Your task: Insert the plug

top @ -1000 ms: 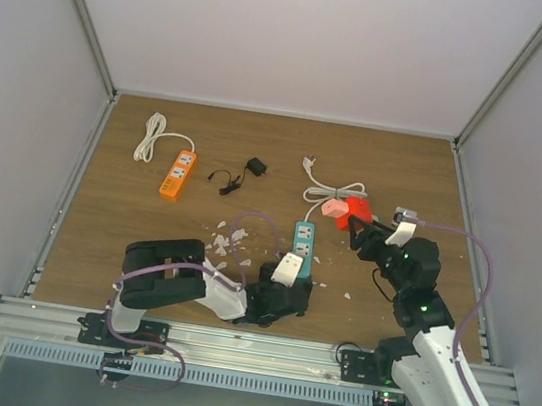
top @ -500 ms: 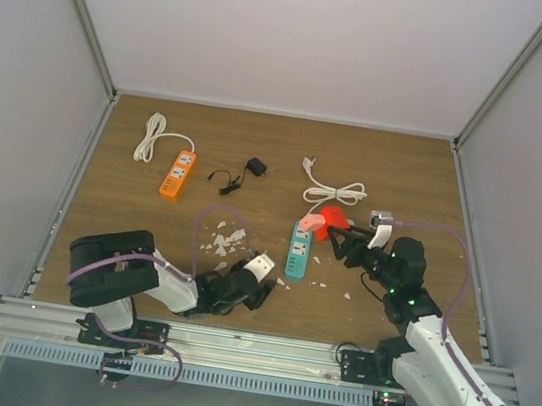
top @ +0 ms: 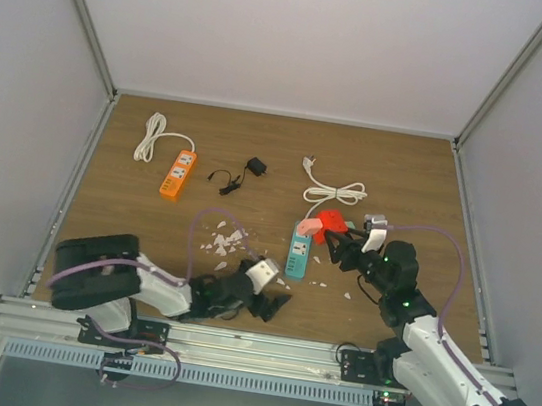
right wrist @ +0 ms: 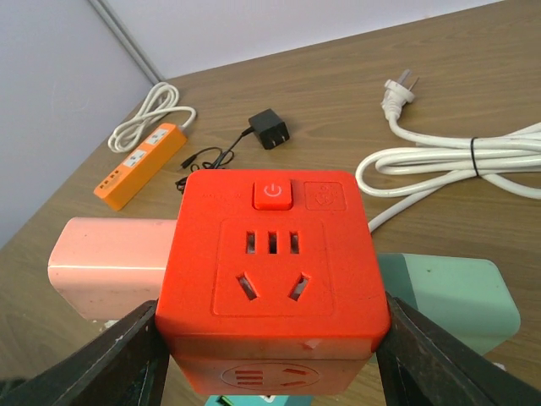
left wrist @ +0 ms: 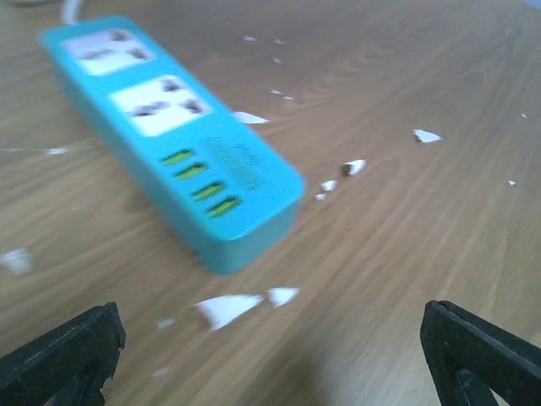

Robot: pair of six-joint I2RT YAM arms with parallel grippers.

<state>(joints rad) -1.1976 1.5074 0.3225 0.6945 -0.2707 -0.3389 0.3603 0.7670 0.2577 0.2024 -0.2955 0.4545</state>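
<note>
**Q:** Any writing you can read?

**A:** None legible. You get a power symbol on the button (right wrist: 272,193) of the red cube plug (right wrist: 272,279). The small emblem beside it and the print on the teal power strip (left wrist: 169,135) are too blurred to read.

**Q:** Where does the plug sit against the jaws?

**A:** Clamped between the right gripper (right wrist: 275,355) fingers, one on each side face. It is over the far end of the teal power strip; whether it touches, you cannot tell. A pink block (right wrist: 110,258) rests against its left side.

**Q:** And the left gripper?

**A:** The left gripper (left wrist: 270,347) has its jaws wide apart, holding nothing, low over the table (left wrist: 406,254). The strip's near end lies just ahead, with white chips (left wrist: 226,309) in front of it.
</note>
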